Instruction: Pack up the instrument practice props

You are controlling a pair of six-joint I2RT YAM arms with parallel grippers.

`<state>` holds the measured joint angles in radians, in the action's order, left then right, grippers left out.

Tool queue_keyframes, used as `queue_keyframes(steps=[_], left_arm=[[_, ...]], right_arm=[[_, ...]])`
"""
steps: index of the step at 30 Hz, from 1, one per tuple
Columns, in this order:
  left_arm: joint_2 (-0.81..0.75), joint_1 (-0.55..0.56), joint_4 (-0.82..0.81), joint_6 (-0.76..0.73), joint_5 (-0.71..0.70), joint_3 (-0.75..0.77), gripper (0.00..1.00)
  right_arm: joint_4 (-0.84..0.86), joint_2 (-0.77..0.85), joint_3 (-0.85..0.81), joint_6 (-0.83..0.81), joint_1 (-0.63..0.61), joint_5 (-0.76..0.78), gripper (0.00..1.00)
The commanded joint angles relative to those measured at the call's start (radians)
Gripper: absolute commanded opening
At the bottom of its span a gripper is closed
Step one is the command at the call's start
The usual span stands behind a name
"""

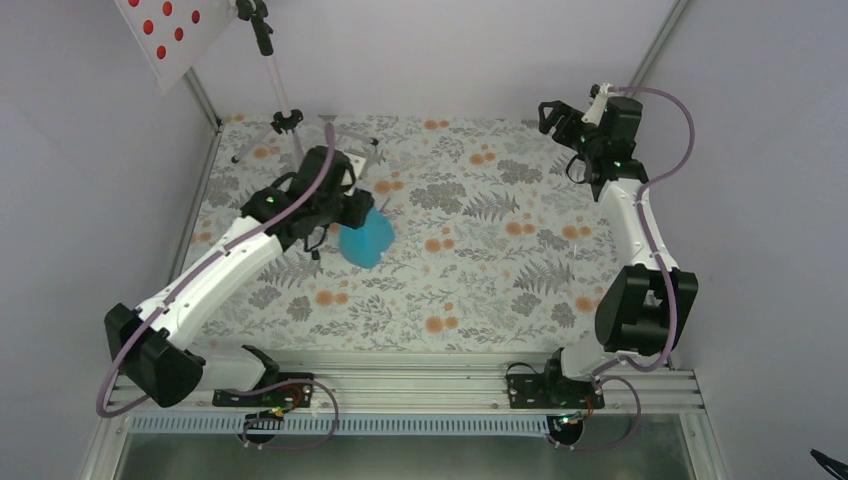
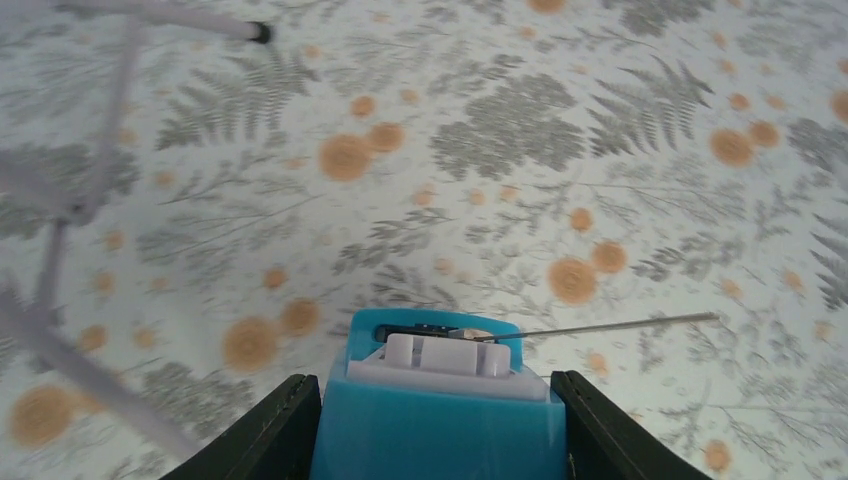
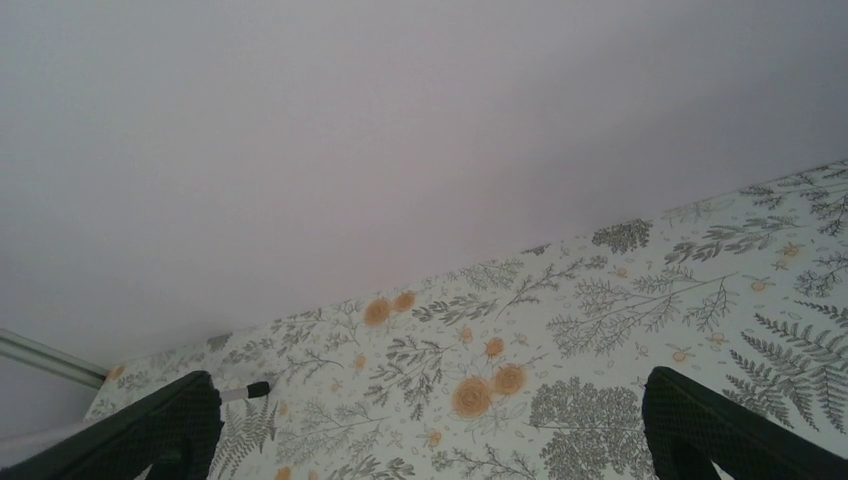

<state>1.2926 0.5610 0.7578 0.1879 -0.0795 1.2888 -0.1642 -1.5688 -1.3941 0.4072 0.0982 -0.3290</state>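
The left claw [image 2: 432, 385] grasps the turquoise metronome [image 2: 430, 435] between its fingers, with the pendulum rod sticking out rightward over the flowered counter [image 2: 620, 180]. The music stand [image 1: 287, 121] stands just ahead-left of it. Well off to its right, the right claw [image 3: 430, 400] hangs released and empty.

Tabletop covered by a cloth [image 1: 480, 280], pale ground with grey fern and orange flower print. Plain pale lilac-grey walls [image 1: 450, 50] at the back and both sides. Silver metal frame posts [image 1: 662, 38] at the back corners, slotted aluminium rail [image 1: 420, 385] along the near edge. Light soft and even
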Motion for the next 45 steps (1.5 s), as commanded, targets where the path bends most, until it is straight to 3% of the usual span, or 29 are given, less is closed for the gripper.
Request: queue_keyframes(steps=[1, 5, 14, 23, 27, 31, 35, 40, 45], left_arm=[[0.025, 0.125, -0.171, 0.04, -0.015, 0.008, 0.18], [0.069, 0.223, -0.216, 0.031, -0.058, -0.003, 0.18], [0.063, 0.311, -0.353, -0.036, -0.093, -0.167, 0.18], [-0.001, 0.392, -0.514, -0.097, -0.172, -0.355, 0.19], [-0.046, 0.44, -0.578, -0.114, -0.154, -0.43, 0.19], [-0.033, 0.477, -0.549, -0.13, -0.148, -0.443, 0.2], [-0.036, 0.483, -0.563, -0.161, -0.138, -0.472, 0.21], [-0.034, 0.482, -0.567, -0.176, -0.147, -0.473, 0.39], [-0.101, 0.484, -0.571, -0.158, -0.196, -0.472, 0.78]], right_arm=[[0.034, 0.048, 0.072, -0.023, -0.009, -0.025, 0.99], [0.087, 0.08, 0.151, -0.021, -0.021, -0.026, 0.99], [0.198, 0.187, 0.308, -0.061, -0.072, -0.057, 0.99], [0.291, 0.354, 0.576, -0.071, -0.163, -0.214, 0.99], [0.238, 0.45, 0.648, 0.002, -0.171, -0.291, 0.99], [0.084, 0.534, 0.683, -0.096, -0.185, -0.267, 0.99], [-0.001, 0.553, 0.745, -0.081, -0.186, -0.319, 0.97], [0.022, 0.554, 0.872, -0.027, -0.201, -0.406, 0.84], [0.031, 0.533, 0.922, -0.038, -0.217, -0.496, 0.77]])
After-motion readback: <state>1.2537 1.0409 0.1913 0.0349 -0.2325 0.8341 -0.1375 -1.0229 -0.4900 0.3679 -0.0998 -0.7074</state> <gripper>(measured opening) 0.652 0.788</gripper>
